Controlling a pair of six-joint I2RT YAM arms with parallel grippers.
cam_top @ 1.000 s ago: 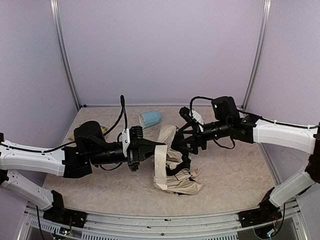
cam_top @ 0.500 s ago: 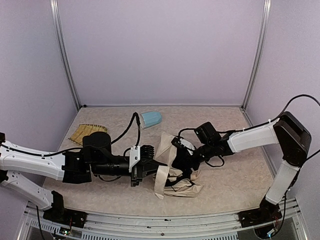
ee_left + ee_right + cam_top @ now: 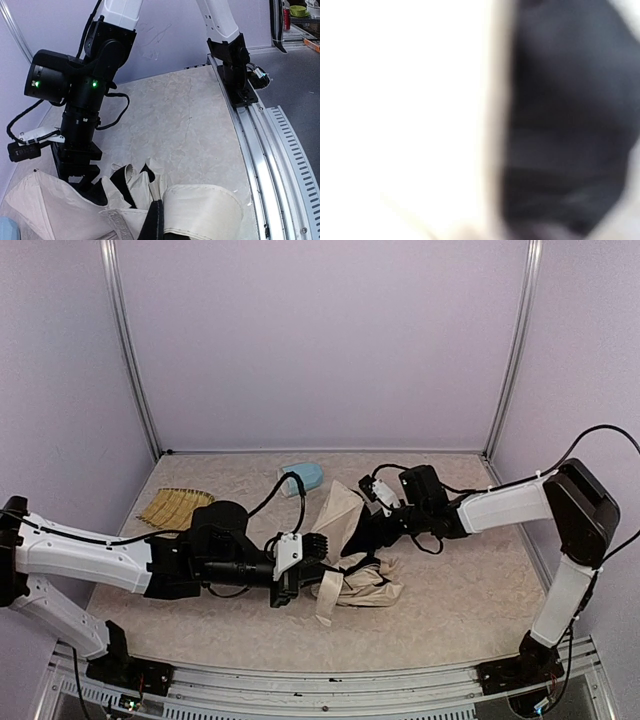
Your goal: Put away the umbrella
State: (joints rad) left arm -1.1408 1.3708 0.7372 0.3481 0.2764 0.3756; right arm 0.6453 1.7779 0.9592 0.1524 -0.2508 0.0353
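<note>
The umbrella (image 3: pixel 366 586) lies crumpled at mid-table, cream fabric outside and black lining showing; its shaft and handle are hidden. My left gripper (image 3: pixel 322 548) comes in low from the left and is pinched shut on a fold of the cream fabric; in the left wrist view its black fingertips (image 3: pixel 156 212) press together beside a loop of the umbrella's fabric (image 3: pixel 205 205). My right gripper (image 3: pixel 358 538) reaches in from the right, its tip buried in the black lining (image 3: pixel 92 187). The right wrist view is only blurred cream fabric (image 3: pixel 395 100) and dark lining.
A light-blue mug (image 3: pixel 303 477) lies on its side behind the umbrella. A woven yellow straw tray (image 3: pixel 172 507) sits at the back left. The right arm's base and the front rail (image 3: pixel 250 100) stand at the table's near edge.
My left arm has moved lower with the fabric. My right gripper has come down lower. The umbrella bundle has stayed in about the same place.
</note>
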